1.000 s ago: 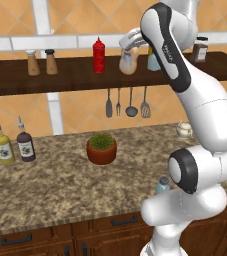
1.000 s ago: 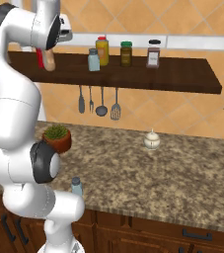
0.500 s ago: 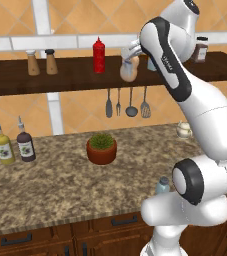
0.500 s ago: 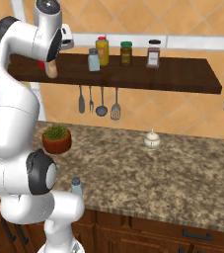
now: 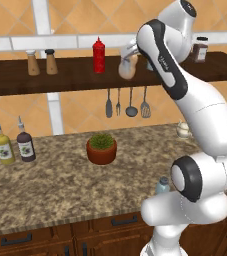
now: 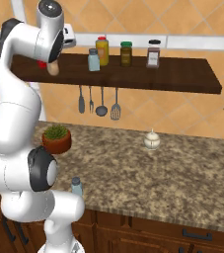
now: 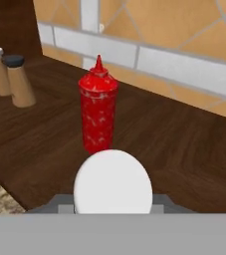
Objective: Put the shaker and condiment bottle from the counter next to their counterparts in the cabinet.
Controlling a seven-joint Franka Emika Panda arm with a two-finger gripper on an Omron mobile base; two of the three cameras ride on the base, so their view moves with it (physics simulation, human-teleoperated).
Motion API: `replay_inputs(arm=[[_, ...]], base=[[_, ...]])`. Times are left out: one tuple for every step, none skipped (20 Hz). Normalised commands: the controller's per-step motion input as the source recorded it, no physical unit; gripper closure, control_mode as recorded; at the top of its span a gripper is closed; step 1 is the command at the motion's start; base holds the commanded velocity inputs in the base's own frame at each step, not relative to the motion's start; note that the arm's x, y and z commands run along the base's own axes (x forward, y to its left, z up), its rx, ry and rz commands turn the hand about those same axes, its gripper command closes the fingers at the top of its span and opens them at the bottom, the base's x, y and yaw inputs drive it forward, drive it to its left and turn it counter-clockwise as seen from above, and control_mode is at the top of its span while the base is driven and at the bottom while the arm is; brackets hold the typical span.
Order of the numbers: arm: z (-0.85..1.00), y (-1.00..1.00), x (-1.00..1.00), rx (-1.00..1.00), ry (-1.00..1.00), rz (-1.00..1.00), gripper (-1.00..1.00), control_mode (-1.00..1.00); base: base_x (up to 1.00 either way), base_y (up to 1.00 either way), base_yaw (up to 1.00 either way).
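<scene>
Since 1 s ago the arm has swung the peach-orange condiment bottle [image 5: 127, 66] left along the cabinet [image 5: 60, 77], toward the red squeeze bottle [image 5: 99, 55]. Left base view: gripper [image 5: 130, 54] holds the bottle at shelf height, at about 3 o'clock of the red bottle, near but apart; I can't tell whether its base touches the board. Wooden mills [image 5: 41, 62] stand far off at 9 o'clock. The 2nd shaker [image 5: 162, 186] sits on the counter [image 5: 60, 185] beside the robot base, at 5 o'clock of the potted plant [image 5: 102, 148]; oil bottles [image 5: 14, 143] at counter's left. Right base view: counterpart shaker [image 6: 93, 60] on the shelf w/ jars at its 3 o'clock; bottle's lower end [image 6: 53, 68] peeks below the arm; counter shaker [image 6: 76, 186] by the base. Hand view: bottle's white cap [image 7: 113, 182] fills bottom centre w/ the gripper clamped on it; red bottle [image 7: 98, 111] stands at 12 o'clock, mills [image 7: 7, 73] at 10.
</scene>
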Motion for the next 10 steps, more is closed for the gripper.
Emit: replay_inputs(arm=[[0.00,0.00,0.59,0.00,0.00,-0.03,1.00,-1.00],[0.00,0.00,0.59,0.00,0.00,-0.04,1.00,-1.00],[0.00,0.00,0.60,0.00,0.00,-0.04,1.00,-1.00],[0.00,0.00,0.59,0.00,0.00,-0.04,1.00,-1.00],[0.00,0.00,0.59,0.00,0.00,-0.04,1.00,-1.00],[0.00,0.00,0.58,0.00,0.00,-0.04,1.00,-1.00],[0.00,0.00,0.56,0.00,0.00,-0.04,1.00,-1.00],[0.00,0.00,0.55,0.00,0.00,-0.04,1.00,-1.00],[-0.11,0.00,0.48,0.00,0.00,-0.04,1.00,-1.00],[-0.15,0.00,0.40,0.00,0.00,-0.02,1.00,-1.00]], base=[[0.00,0.00,0.00],[0.00,0.00,0.00],[0.00,0.00,0.00],[0.00,0.00,0.00],[0.00,0.00,0.00],[0.00,0.00,0.00],[0.00,0.00,0.00],[0.00,0.00,0.00],[0.00,0.00,0.00],[0.00,0.00,0.00]])
